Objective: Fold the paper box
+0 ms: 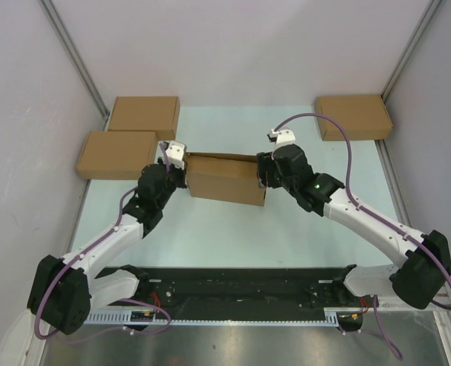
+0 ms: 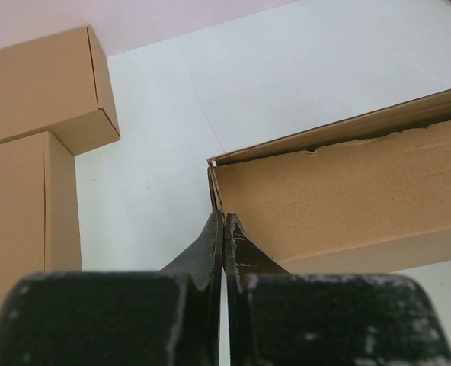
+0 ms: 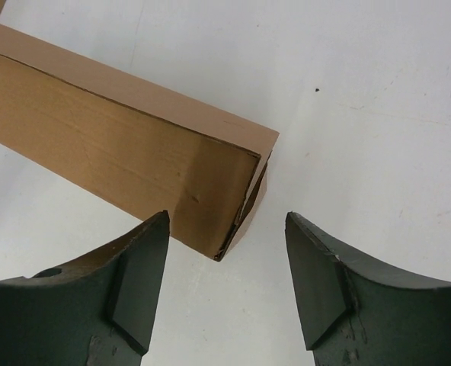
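Observation:
The paper box [image 1: 225, 179], plain brown cardboard, stands in the middle of the table as a shallow long box with its top open. My left gripper [image 1: 184, 177] is at the box's left end. In the left wrist view its fingers [image 2: 210, 244] are pressed together, their tips [image 2: 223, 217] touching the box's [image 2: 340, 198] end corner. My right gripper [image 1: 262, 180] is at the right end. In the right wrist view it [image 3: 226, 215] stands open, and the near corner of the box [image 3: 134, 152] lies between its fingertips without touching them.
Two compact closed cardboard boxes [image 1: 143, 116] [image 1: 115, 155] lie at the back left, also in the left wrist view [image 2: 43, 84] [image 2: 20, 213]. A third closed box [image 1: 353, 117] lies at the back right. Grey walls close in both sides.

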